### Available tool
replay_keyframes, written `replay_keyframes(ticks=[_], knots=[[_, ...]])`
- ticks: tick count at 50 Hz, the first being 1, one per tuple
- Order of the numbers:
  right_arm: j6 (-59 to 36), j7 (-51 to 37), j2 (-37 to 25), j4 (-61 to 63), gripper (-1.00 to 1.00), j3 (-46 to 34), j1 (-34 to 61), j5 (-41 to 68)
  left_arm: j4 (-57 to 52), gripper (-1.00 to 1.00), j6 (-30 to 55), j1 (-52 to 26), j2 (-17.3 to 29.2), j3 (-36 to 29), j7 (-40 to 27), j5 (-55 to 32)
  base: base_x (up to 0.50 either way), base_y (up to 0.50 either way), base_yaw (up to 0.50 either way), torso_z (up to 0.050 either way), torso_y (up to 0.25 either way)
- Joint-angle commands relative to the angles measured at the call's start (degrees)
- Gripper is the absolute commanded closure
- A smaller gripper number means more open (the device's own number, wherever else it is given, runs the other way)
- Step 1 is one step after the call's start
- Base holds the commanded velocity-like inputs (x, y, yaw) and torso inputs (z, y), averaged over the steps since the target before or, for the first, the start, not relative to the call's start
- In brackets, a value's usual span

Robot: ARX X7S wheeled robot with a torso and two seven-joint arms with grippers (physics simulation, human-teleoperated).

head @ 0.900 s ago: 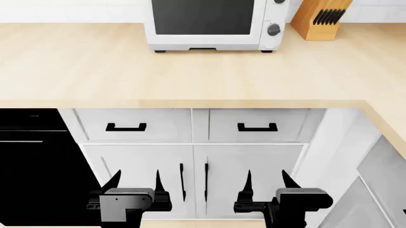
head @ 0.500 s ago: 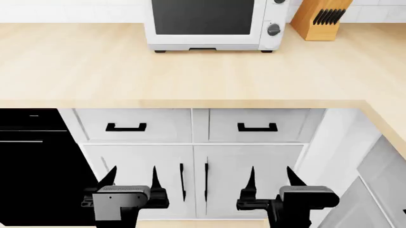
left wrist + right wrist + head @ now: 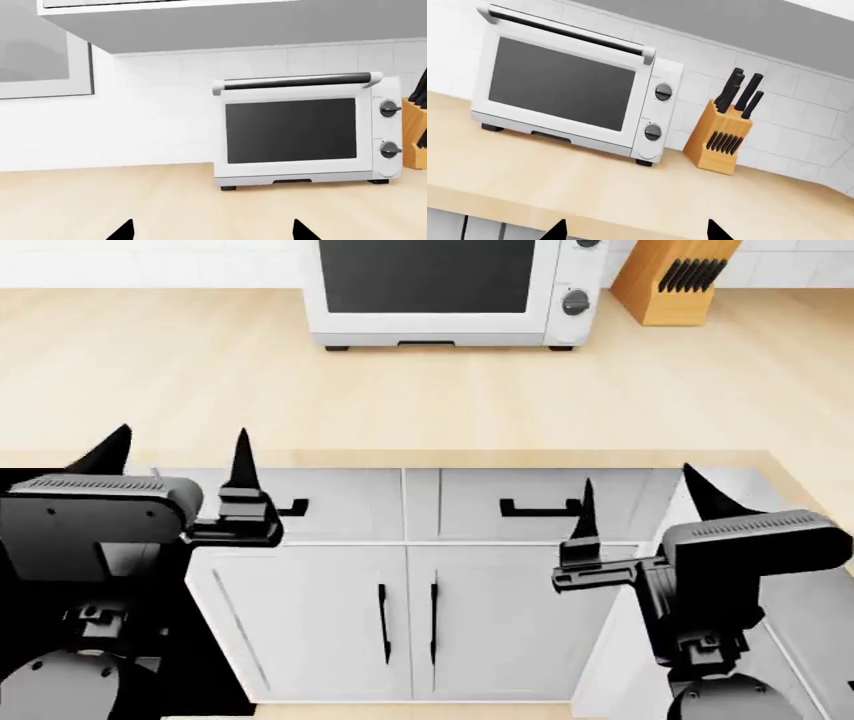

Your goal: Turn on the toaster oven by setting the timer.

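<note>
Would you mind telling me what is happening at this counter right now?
Nothing is being handled yet. The left gripper and right gripper are both open and empty at the counter's front edge, well short of the toaster oven. Its door is closed and its two knobs are untouched.

Wooden countertop (image 3: pixel 267 390) carries toaster oven (image 3: pixel 447 290), knife block (image 3: pixel 671 280).

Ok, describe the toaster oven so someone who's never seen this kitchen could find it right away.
On the light wood countertop, against the white tiled wall, stands the toaster oven: a white box with a wide dark glass door and a handle bar along its top. Two round grey knobs sit stacked on its side panel, unlike the wooden knife block beside it.
</note>
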State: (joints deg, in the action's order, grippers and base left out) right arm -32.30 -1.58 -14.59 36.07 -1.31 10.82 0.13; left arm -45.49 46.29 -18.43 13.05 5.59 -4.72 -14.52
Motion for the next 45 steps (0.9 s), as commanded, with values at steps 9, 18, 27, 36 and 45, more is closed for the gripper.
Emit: replay_keyframes(ticks=[9, 18, 27, 36, 45], knots=[[-41.7, 5.7, -0.1, 5.1, -1.0, 5.9, 28.0, 7.6, 1.9, -1.0, 36.7, -28.6, -1.0, 8.8, 2.1, -14.4, 0.0, 0.0, 0.0, 0.0, 0.0], [-51.6, 5.4, 0.8, 2.6, -1.0, 8.8, 36.2, 8.7, 4.2, -1.0, 43.2, -35.5, -2.3, 13.4, 1.3, -16.9, 0.0, 0.0, 0.0, 0.0, 0.0], [-54.5, 5.1, -0.3, 3.6, -1.0, 8.9, 39.6, 8.9, 6.1, -1.0, 42.3, -38.5, 0.9, 14.7, -7.2, -27.9, 0.0, 0.0, 0.0, 0.0, 0.0], [-57.6, 3.3, -1.0, 7.9, -1.0, 10.4, 40.5, 13.6, 5.6, -1.0, 42.5, -38.8, 1.9, 15.7, -10.6, -32.4, 0.0, 0.0, 0.0, 0.0, 0.0], [-56.3, -5.2, -3.2, 8.1, -1.0, 12.9, 39.7, 25.6, 5.5, -1.0, 41.1, -37.3, 2.1, 15.3, -11.6, -34.0, 0.0, 0.0, 0.0, 0.0, 0.0]])
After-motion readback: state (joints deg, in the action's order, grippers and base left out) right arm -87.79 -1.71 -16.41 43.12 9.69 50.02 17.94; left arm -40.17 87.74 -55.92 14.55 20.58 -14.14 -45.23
